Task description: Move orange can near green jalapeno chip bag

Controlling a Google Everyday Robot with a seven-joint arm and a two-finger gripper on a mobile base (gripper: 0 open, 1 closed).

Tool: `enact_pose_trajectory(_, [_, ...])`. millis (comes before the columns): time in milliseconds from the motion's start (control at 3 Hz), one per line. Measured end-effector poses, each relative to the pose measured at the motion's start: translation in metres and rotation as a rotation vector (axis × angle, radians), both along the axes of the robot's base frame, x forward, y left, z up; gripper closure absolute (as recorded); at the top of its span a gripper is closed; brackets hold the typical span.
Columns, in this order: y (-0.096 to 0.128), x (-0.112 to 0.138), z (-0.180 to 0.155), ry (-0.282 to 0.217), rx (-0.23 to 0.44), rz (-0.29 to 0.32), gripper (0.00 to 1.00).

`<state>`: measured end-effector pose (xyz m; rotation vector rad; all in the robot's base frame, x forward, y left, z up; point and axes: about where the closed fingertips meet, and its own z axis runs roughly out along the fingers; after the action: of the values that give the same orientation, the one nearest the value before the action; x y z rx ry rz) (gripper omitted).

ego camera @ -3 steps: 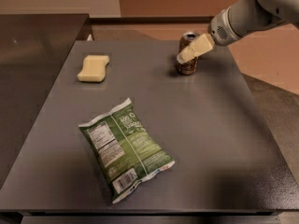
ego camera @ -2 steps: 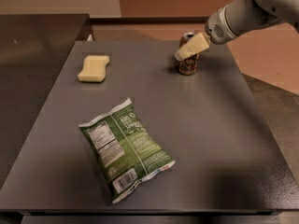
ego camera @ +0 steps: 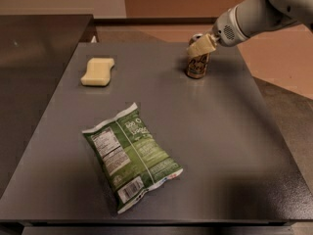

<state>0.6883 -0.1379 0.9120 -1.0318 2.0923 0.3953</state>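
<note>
- The gripper (ego camera: 201,47) sits at the top of the orange can (ego camera: 198,67), with its pale tip overlapping the can's silver rim. The rest of the can shows directly beneath it.
- The gripper is partly open and closing, but I cannot tell whether it has hold of the can at all.
- The can stands upright on the surface (ego camera: 234,146), right under the gripper and touching it or very nearly so. It is near the far edge of the surface.
- The green jalapeno chip bag (ego camera: 132,158) lies flat, well apart from the gripper, off to its left and much nearer the camera. Bare surface lies between the two.
- Risk: contact so high on the can, if it is shallow or off-centre, could tip the can over when the arm (ego camera: 254,16) starts to travel. A round can would then roll.
- Risk: a weak hold could let the can slip out partway across and leave it short of the bag.
- Risk: setting the can down too close could land it on the bag's crinkled edge, where it would likely wobble or fall.
- A pale yellow sponge (ego camera: 98,71) lies far to the gripper's left, clear of a straight path to the bag, so it looks unlikely to interfere.
</note>
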Motion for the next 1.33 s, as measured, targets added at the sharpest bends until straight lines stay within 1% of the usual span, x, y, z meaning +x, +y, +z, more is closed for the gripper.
enact_pose_trajectory(333, [0.012, -0.017, 0.008, 0.005, 0.032, 0.049, 0.87])
enact_pose_trajectory(667, [0.032, -0.046, 0.024, -0.004, 0.074, 0.137, 1.00])
enact_pose_trajectory(1000, [0.052, -0.078, 0.030, 0.011, 0.094, 0.227, 1.00])
enact_pose_trajectory(1333, [0.067, -0.107, 0.033, 0.029, 0.088, 0.291, 1.00])
